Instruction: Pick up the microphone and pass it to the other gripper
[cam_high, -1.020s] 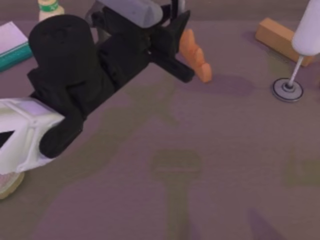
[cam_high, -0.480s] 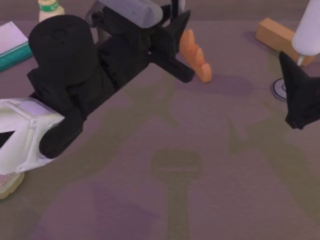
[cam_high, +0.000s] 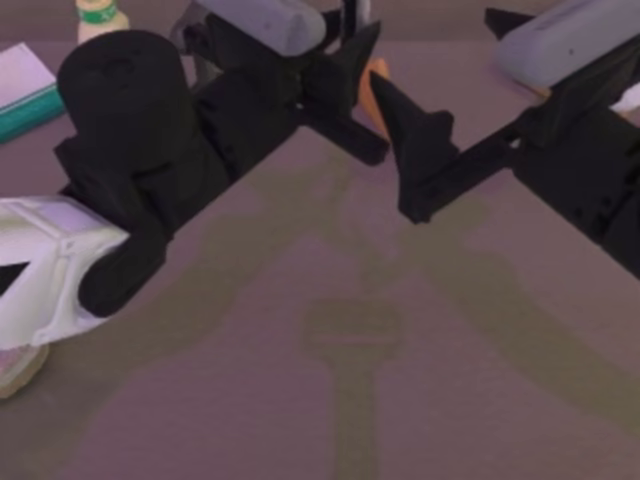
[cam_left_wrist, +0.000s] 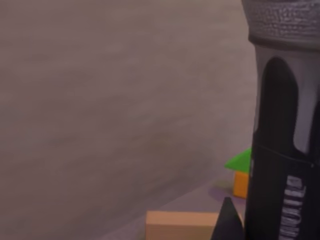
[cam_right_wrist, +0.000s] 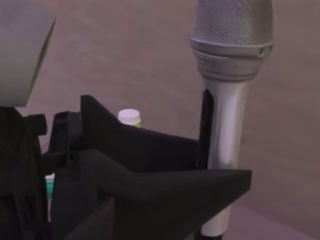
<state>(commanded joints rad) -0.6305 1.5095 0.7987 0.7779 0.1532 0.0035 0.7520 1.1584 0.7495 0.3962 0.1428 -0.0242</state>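
Standing upright and clear of the table (cam_high: 300, 400), the microphone (cam_right_wrist: 231, 75) is pinched low on its handle by the left gripper (cam_high: 350, 85), at about twelve o'clock in the top view. The silver mesh head is kept uppermost and the upper shaft left bare. This is judged to be deliberate, so that a free stretch of handle is offered for a second hold. The right gripper (cam_high: 435, 70) is placed just beside it, at about one o'clock. Its fingers appear to be spread, with one pointed finger (cam_high: 410, 140) near the left claw but apart from it; nothing is gripped by it. The height and the facing claws suggest that the hand-over is being lined up, with the transfer itself not yet made. An orange piece (cam_high: 374, 75) on the table is mostly hidden between the two claws. Pale lettering is seen running along the black handle in the left wrist view, but it is cut by the frame's edge and cannot be read. A green band is carried by the bottle (cam_high: 100, 14) at eleven o'clock, and no words can be made out on it. No writing is shown on the book (cam_high: 25, 90) at ten o'clock or on the wooden block (cam_left_wrist: 182, 225).
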